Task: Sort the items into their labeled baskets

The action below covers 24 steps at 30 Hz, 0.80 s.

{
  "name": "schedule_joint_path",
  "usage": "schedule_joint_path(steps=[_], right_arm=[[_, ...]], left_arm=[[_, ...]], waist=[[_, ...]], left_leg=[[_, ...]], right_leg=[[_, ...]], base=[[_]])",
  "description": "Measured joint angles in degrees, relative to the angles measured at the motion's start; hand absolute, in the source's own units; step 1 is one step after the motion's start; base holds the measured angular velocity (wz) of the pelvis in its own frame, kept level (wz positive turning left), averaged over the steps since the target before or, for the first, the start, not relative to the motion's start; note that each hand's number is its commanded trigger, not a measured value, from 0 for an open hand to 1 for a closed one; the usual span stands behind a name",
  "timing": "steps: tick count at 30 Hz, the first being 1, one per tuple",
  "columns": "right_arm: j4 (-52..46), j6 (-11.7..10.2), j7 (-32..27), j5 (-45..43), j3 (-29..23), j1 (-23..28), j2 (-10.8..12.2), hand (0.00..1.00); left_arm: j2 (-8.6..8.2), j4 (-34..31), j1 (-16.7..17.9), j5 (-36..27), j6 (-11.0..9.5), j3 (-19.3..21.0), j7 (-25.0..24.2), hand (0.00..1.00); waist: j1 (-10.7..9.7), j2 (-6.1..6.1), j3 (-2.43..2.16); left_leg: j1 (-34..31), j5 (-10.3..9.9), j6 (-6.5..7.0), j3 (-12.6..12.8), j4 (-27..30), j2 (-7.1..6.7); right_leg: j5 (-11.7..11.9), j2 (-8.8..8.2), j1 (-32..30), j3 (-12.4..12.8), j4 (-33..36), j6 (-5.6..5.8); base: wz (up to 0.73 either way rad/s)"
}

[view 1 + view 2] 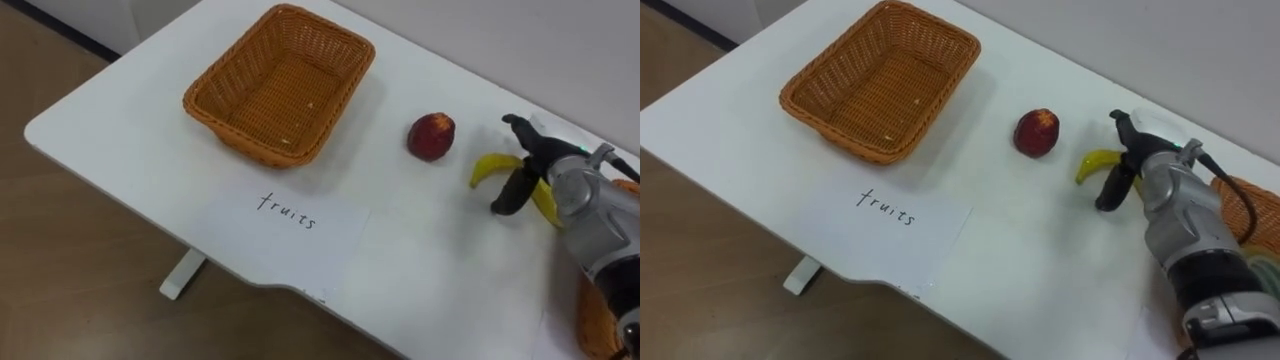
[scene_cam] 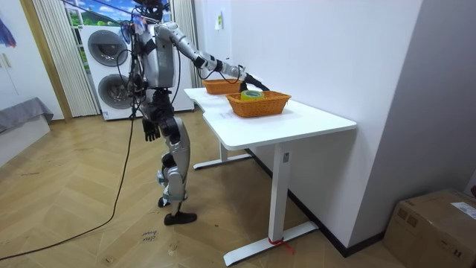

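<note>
A yellow banana [image 1: 493,166] lies on the white table [image 1: 120,110], right of a red peach [image 1: 431,136]. My right hand [image 1: 560,185] rests over the banana's middle, open, with the thumb [image 1: 506,195] on the near side and a finger [image 1: 520,127] on the far side. The banana's middle is partly hidden under the hand. An empty wicker basket [image 1: 230,115] stands at the far left, behind a handwritten paper label [image 1: 288,218]. My left hand [image 2: 151,132] hangs by my hip in the room view.
A second wicker basket [image 1: 1252,215] sits at the right edge of my view, behind my right forearm; in the room view this second basket [image 2: 258,104] holds a green item. A wall runs along the table's far side. I stand at the table's long near edge.
</note>
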Motion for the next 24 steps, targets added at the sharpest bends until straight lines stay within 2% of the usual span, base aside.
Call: schedule_joint_path(steps=[4,10,15,18,23,24], right_arm=[[3.34,0.01,1.48,2.87,1.63,-1.74,-0.57,0.0],[3.65,-0.02,4.47,5.25,4.14,-1.73,-1.73,0.0],[5.83,-0.01,7.71,9.76,4.14,-2.0,-2.68,0.0],[8.56,0.02,10.99,12.95,4.16,-2.32,-3.96,0.0],[9.8,0.03,12.48,13.26,4.23,-2.31,-3.99,0.0],[9.9,0.06,12.49,13.26,4.23,-2.31,-4.0,0.49]], left_arm=[[-0.01,0.01,-0.73,-0.07,0.01,-1.04,-0.57,0.0],[0.21,-0.04,-1.61,0.01,0.13,-1.01,-0.47,0.0],[0.58,0.71,-2.71,0.45,0.35,-1.02,-0.86,0.0],[1.11,2.3,-4.17,0.06,0.39,-1.03,-1.54,0.0],[1.17,4.13,-5.04,0.03,0.4,-1.07,-1.68,0.0],[1.17,4.35,-5.25,0.03,0.43,-1.08,-1.68,0.0]], waist=[[0.5,-0.04,-0.05],[1.47,-0.02,-0.1],[1.94,-0.12,-0.16],[3.08,-0.22,-0.23],[3.61,-0.23,-0.2],[3.74,-0.25,-0.18]], left_leg=[[0.08,0.0,0.01,0.01,0.33,0.08],[-0.37,0.02,-0.02,-0.25,0.63,0.07],[-0.47,0.35,-0.09,-0.84,0.64,0.09],[-0.47,0.52,-0.2,-1.06,0.56,0.1],[-0.48,0.69,-0.34,-1.33,0.51,0.09],[-0.48,0.7,-0.35,-1.33,0.51,0.1]], right_leg=[[0.16,0.03,0.08,0.06,0.01,-0.07],[0.31,0.03,0.13,-0.18,-0.01,-0.13],[0.58,-0.07,0.14,-1.07,-0.13,-0.2],[1.0,0.06,0.42,-1.54,-0.9,-0.35],[1.16,0.09,0.47,-1.73,-0.9,-0.46],[1.18,0.09,0.46,-1.75,-0.9,-0.48]], base=[[0.0],[0.01],[0.06],[0.0],[0.01],[0.0]])
